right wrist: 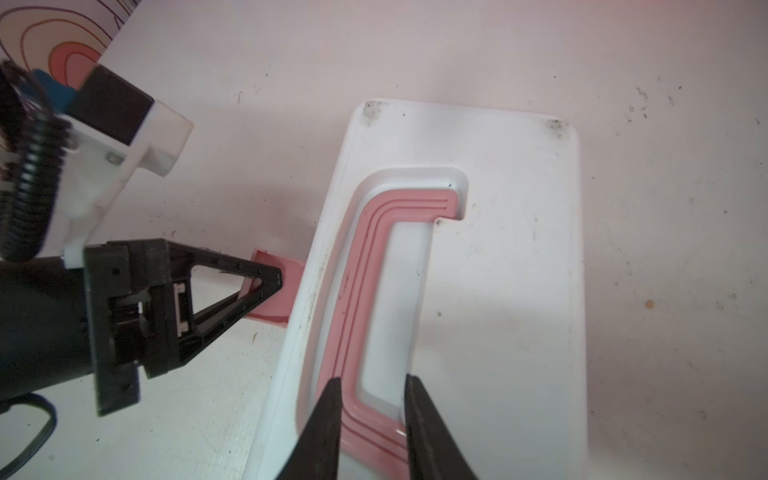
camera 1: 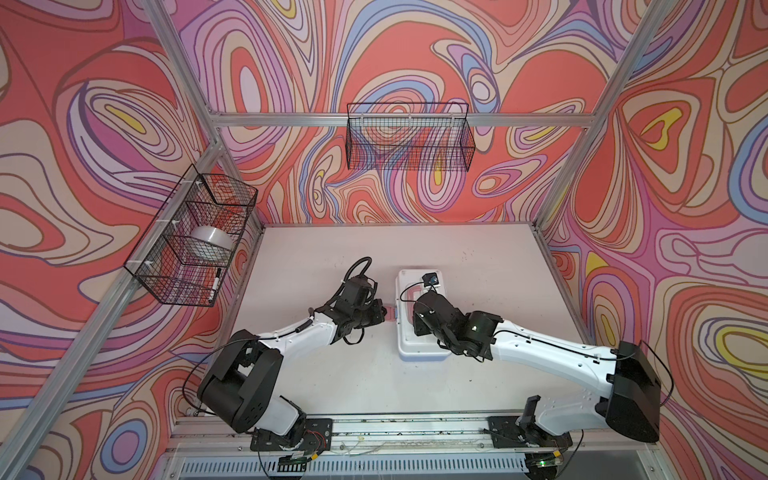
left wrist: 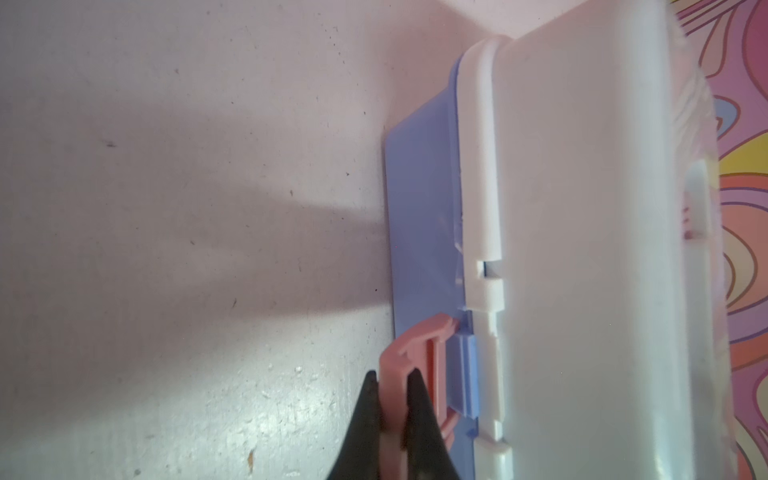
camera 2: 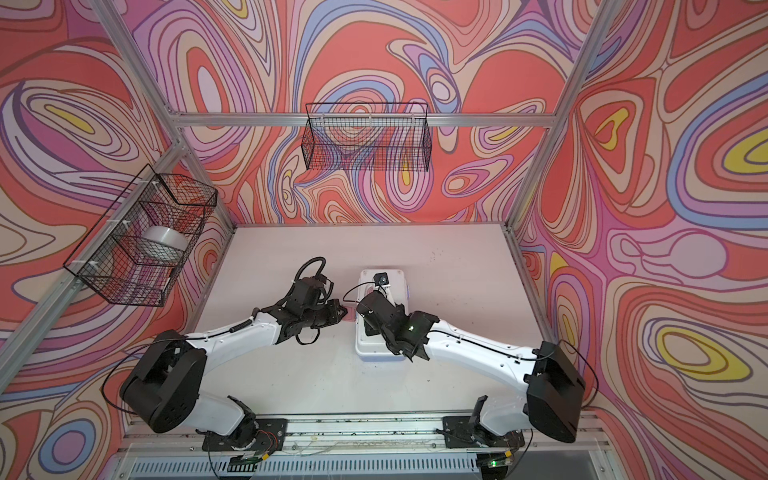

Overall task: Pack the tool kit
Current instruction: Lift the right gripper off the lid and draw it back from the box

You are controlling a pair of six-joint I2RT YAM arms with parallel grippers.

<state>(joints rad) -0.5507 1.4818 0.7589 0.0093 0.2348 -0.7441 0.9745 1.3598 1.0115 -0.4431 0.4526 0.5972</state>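
The tabletop [camera 1: 324, 374] is pale white, scuffed and speckled with dark marks. The closed tool kit box [camera 1: 417, 351] lies flat on it right of centre, blue base [left wrist: 419, 208] down, a pink latch [right wrist: 293, 286] swung out from its side.

A pale surface [camera 1: 332, 257], scuffed and speckled with dark marks, lies inside an aluminium frame [camera 1: 291, 119]; swirling red, pink, lilac and yellow walls [camera 1: 415, 50] rise around it; a black wire basket [camera 1: 409, 137] hangs on the frame's bar above the far edge; another, divided basket [camera 1: 178, 286] hangs above the left edge; its middle compartment holds a whitish roll [camera 1: 210, 241]; its nearest compartment holds a marker [camera 1: 215, 284], standing tilted; a metal rail [camera 1: 415, 428] runs along the near edge.
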